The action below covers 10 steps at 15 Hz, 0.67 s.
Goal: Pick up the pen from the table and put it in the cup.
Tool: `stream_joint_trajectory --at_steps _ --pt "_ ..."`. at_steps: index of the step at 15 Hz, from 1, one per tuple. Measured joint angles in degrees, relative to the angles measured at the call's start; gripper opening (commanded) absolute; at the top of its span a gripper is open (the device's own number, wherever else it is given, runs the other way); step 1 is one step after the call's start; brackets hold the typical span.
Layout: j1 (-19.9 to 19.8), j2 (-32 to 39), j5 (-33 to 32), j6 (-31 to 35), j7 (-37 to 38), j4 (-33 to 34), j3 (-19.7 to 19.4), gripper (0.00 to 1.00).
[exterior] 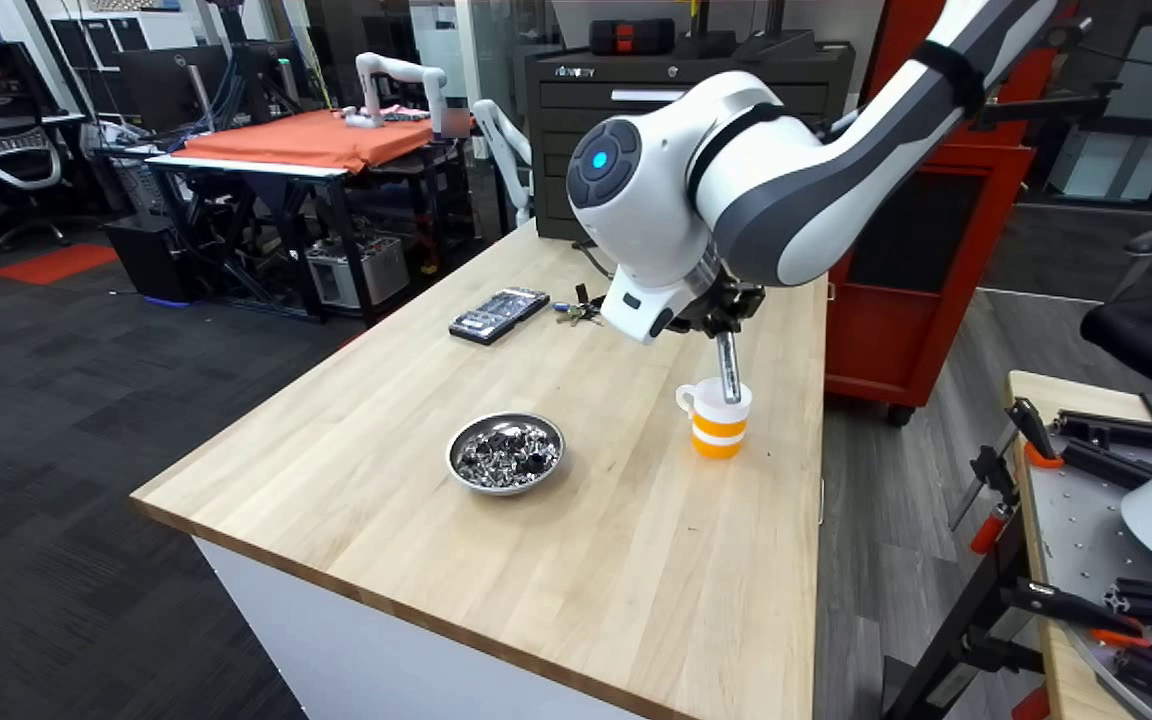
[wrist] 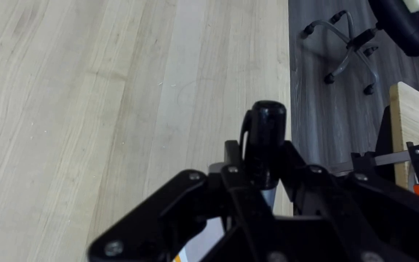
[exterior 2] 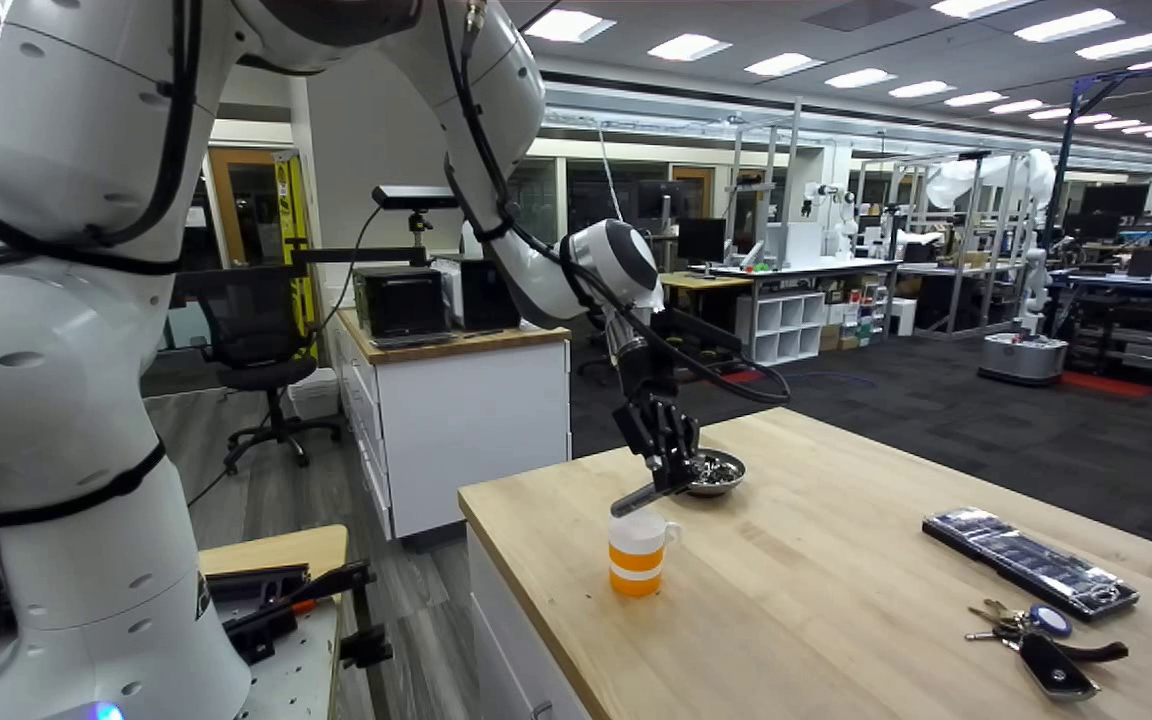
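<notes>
The pen is a thin stick with a black cap [wrist: 267, 127] and a shiny grey lower part [exterior: 728, 366]. My gripper [exterior 2: 674, 474] is shut on it, with a finger on each side in the wrist view [wrist: 260, 154]. The pen is tilted, and its free end is at the rim of the cup [exterior: 719, 432] in both exterior views. I cannot tell if the tip is inside. The cup is white with orange bands, has a handle, and stands upright on the table [exterior: 596, 560]. In the wrist view the gripper hides most of the cup [wrist: 204, 242].
A metal bowl of small parts [exterior: 506, 455] stands near the cup. A flat dark case [exterior: 499, 315] and keys [exterior: 579, 308] lie farther along the table. A dark tool chest [exterior: 686, 100] stands at the table's end. A side bench with clamps [exterior: 1086, 520] is beside the table.
</notes>
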Motion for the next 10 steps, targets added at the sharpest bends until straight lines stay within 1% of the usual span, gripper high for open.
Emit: stream_joint_trajectory --at_steps 10 --pt "0.86 0.0 -3.89 0.0 0.01 -2.65 1.16 0.07"
